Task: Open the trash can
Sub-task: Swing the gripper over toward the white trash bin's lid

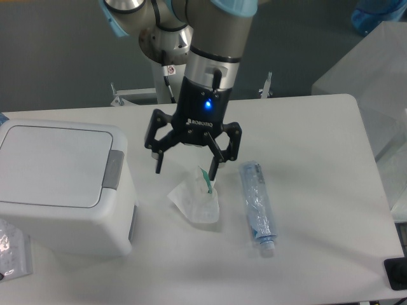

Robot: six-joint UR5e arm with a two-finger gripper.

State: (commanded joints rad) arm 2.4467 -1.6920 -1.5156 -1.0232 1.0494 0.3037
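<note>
The trash can [60,184] is a large white boxy bin at the left of the table. Its flat lid [51,164] lies shut, and a grey latch tab [114,169] sits on its right edge. My gripper [186,168] hangs open above the table, to the right of the bin and apart from it. Its left fingertip [158,166] is a short way right of the grey tab. Its right fingertip [213,173] is high above a white crumpled wrapper. The gripper holds nothing.
A white crumpled wrapper with a green bit [197,200] lies under the gripper. A clear plastic bottle [257,206] lies on its side to the right. A clear plastic bag [13,251] lies at the bin's front left. A dark object [397,273] is at the right edge.
</note>
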